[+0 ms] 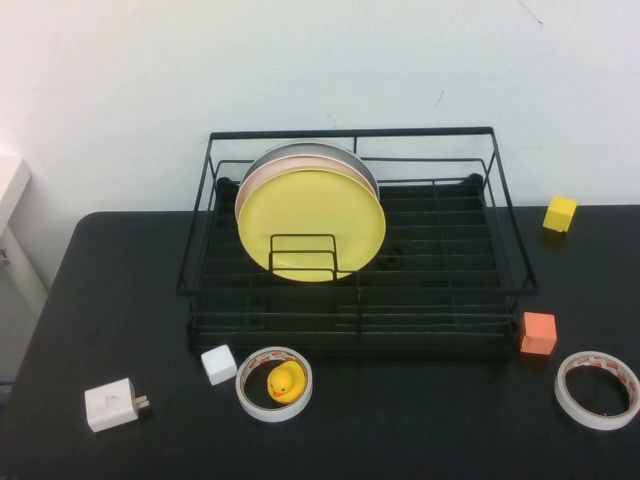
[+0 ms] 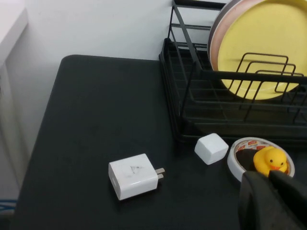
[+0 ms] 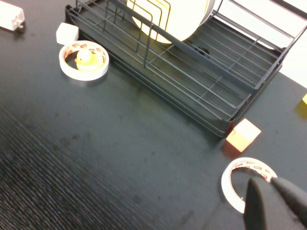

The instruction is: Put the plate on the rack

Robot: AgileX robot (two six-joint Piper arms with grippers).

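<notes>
While the plate (image 1: 311, 222) stands upright in the rack (image 1: 356, 243), leaning on a pink plate (image 1: 262, 176) and grey plate (image 1: 300, 150) behind it at the rack's left end, both arms are off it: left gripper (image 2: 271, 201) jaws closed, empty, near the duck (image 2: 270, 160) in a tape roll (image 2: 238, 155); right gripper (image 3: 273, 203) jaws closed, empty, by another tape roll (image 3: 229, 184) on the table (image 1: 120, 300)

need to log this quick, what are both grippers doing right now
left gripper: closed, holding nothing, above the table near the duck.
right gripper: closed, holding nothing, over the tape roll beside the orange cube.
</notes>
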